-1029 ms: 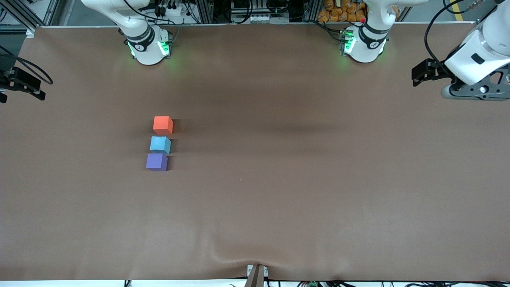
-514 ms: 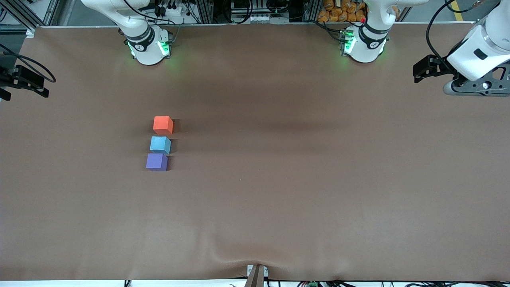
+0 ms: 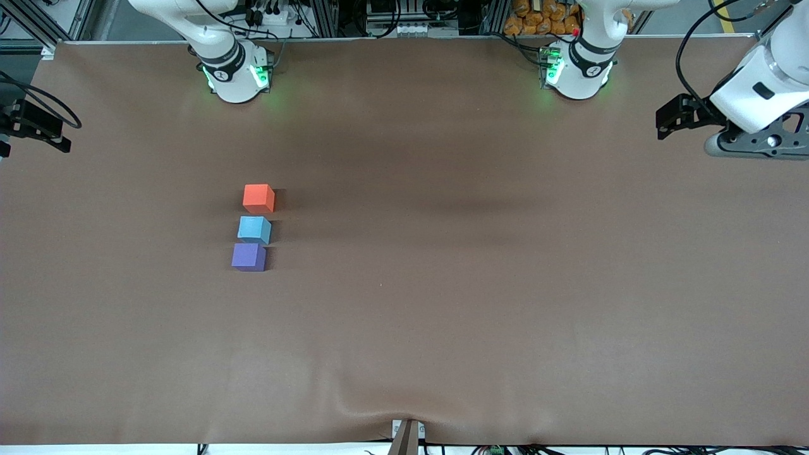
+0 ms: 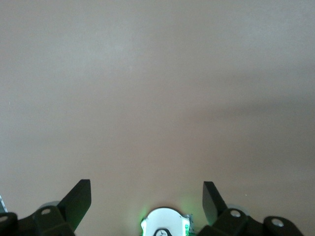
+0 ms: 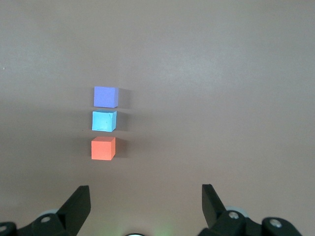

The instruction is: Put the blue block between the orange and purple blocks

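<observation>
The orange block (image 3: 258, 198), the blue block (image 3: 254, 229) and the purple block (image 3: 248, 257) lie in a short row on the brown table, toward the right arm's end. The blue block sits between the other two, close to the purple one, with a small gap to the orange one. The right wrist view shows the same row: purple (image 5: 106, 97), blue (image 5: 104, 121), orange (image 5: 103, 148). My right gripper (image 5: 145, 192) is open and empty, high above the table. My left gripper (image 4: 146, 189) is open and empty, over bare table at the left arm's end.
The two arm bases (image 3: 235, 74) (image 3: 578, 71) stand along the table's edge farthest from the front camera. The left arm's hand (image 3: 755, 136) hangs at its end of the table. The cloth has a wrinkle (image 3: 404, 411) at the edge nearest the front camera.
Both arms' hands have shifted slightly at the two ends of the table. The three blocks have not moved.
</observation>
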